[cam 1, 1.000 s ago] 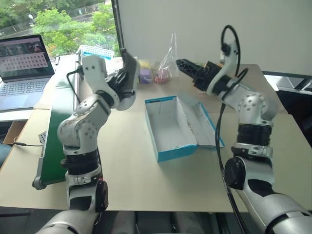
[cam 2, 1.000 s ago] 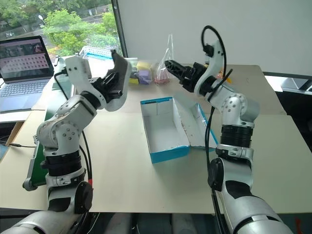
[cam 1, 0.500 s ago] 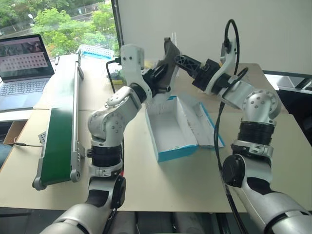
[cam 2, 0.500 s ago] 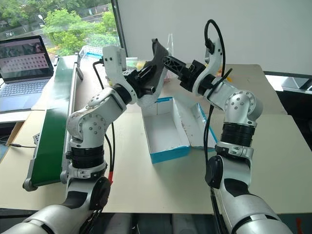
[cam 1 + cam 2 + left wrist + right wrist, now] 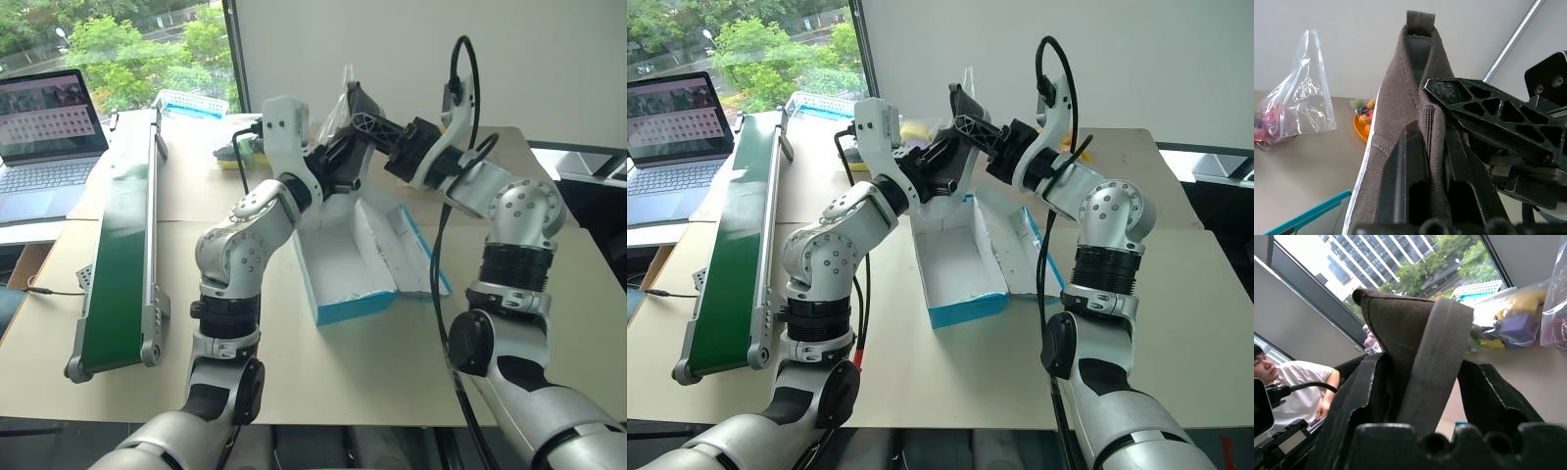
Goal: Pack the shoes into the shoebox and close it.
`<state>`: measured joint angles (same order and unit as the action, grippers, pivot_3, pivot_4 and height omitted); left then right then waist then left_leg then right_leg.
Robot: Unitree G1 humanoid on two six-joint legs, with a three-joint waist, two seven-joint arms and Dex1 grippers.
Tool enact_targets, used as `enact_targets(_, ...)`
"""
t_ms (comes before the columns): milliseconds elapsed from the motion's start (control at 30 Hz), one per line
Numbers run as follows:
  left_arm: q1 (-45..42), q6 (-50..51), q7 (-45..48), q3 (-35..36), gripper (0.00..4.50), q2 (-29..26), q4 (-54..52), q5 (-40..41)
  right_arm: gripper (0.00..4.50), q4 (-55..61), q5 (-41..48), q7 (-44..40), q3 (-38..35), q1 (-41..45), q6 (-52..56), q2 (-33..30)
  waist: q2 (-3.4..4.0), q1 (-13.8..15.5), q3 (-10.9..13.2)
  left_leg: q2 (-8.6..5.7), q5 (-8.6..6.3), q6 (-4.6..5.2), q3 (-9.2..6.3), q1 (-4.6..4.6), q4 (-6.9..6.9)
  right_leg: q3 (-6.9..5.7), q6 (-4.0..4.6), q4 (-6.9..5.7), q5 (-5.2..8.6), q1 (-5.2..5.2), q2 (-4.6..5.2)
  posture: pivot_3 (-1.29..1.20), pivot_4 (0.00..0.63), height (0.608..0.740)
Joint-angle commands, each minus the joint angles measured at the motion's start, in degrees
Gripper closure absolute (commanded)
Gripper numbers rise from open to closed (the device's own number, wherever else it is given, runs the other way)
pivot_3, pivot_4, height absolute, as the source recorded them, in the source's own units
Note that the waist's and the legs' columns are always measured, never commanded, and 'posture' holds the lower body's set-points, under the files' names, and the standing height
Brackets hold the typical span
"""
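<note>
Nearest to me, the bare tan table (image 5: 294, 382) is spreading out, with a long green conveyor belt (image 5: 118, 264) lying along its left side. A little farther in, the blue shoebox (image 5: 338, 257) is lying open on the table, its white inside showing and its lid (image 5: 416, 250) folded flat to the right. I am not making out any shoe inside the part of the box that shows; my left arm is covering its far left corner.

Above the far end of the box I am holding one shoe (image 5: 958, 113) up in the air between both arms. My left gripper (image 5: 942, 164) is clenched on the shoe's brown-grey fabric; in the left wrist view the cloth is running pinched between my fingers (image 5: 1410, 161). My right gripper (image 5: 972, 125) is meeting the same shoe from the right, its fingers (image 5: 1359, 396) standing on either side of the heel strap (image 5: 1435, 357) and heel in the right wrist view, but I cannot tell whether they are actually pressing on it. Most of the shoe is hidden by the two grippers, so its sole and toe are hard to read. The second shoe I cannot locate.

Farther back, a clear plastic bag (image 5: 338, 103) with small coloured things is standing behind the grippers, beside a pale blue basket (image 5: 191, 101) on the left. A laptop (image 5: 49, 127) is sitting open at the far left by a window with green trees, and a white wall is closing the room behind. A person in a white shirt (image 5: 1295, 382) is showing, partly cut off, in the right wrist view.
</note>
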<state>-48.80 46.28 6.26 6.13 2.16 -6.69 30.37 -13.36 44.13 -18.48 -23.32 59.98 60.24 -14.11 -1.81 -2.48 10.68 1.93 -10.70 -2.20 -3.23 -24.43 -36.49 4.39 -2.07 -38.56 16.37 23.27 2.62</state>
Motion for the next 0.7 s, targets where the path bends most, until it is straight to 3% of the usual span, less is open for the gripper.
enact_targets(33,-0.28,-1.02,0.11,-0.46,4.50,-0.32,-1.88,-0.04,3.46,0.95,1.05,-0.25,-0.37,0.84,-1.72,-0.62,0.00,-0.02,0.00,0.00,0.00,0.00,0.00,0.00,0.00,0.00,0.00,0.00,0.00,0.00,0.00,0.00,0.150,0.740)
enact_targets(100,0.33,0.20,0.00,-0.10,4.50,-0.88,-2.23,0.52,3.98,0.89,0.66,-0.06,-0.19,0.66,-2.00,-0.74,0.00,0.00,0.00,0.00,0.00,0.00,0.00,0.00,0.00,0.00,0.00,0.00,0.00,0.00,0.00,0.00,0.150,0.740)
enact_targets(233,2.55,3.85,0.91,-0.27,4.50,-4.49,-4.59,1.04,4.06,0.56,-1.23,-0.03,1.34,0.31,-3.09,-1.67,0.00,-0.20,0.00,0.00,0.00,0.00,0.00,0.00,0.00,0.01,0.00,0.00,0.00,0.00,0.00,0.00,0.150,0.740)
enact_targets(367,5.49,8.37,3.87,1.26,2.97,-10.68,-8.44,3.71,4.08,-0.16,-2.84,0.04,3.40,0.89,-4.06,-2.87,0.06,-0.09,0.03,0.01,0.00,0.00,0.01,0.04,0.07,0.03,0.00,-0.03,0.00,0.01,-0.01,0.00,0.150,0.740)
enact_targets(500,7.68,10.90,11.83,1.89,1.58,-25.11,-9.13,3.39,4.09,-0.83,-3.17,0.11,4.34,2.84,-3.02,-3.11,0.11,-0.46,0.06,0.00,0.01,-0.01,0.02,0.04,0.09,0.04,0.00,-0.01,0.00,0.04,-0.01,0.00,0.150,0.740)
enact_targets(600,7.82,9.20,16.24,2.41,1.58,-35.21,-5.31,0.63,4.09,-1.06,-3.53,-0.06,5.07,3.76,-1.66,-3.14,0.17,-0.92,0.10,0.02,0.03,-0.03,0.02,0.08,0.23,0.05,0.01,-0.02,0.00,0.10,-0.05,0.00,0.150,0.740)
enact_targets(700,8.03,7.81,20.02,2.09,1.58,-40.05,-4.54,-0.04,4.09,-0.86,-4.26,0.22,6.76,4.18,0.47,-3.02,0.18,-0.97,0.10,0.02,0.03,-0.03,0.02,0.06,0.24,0.04,0.01,0.01,0.01,0.10,-0.03,0.00,0.150,0.740)
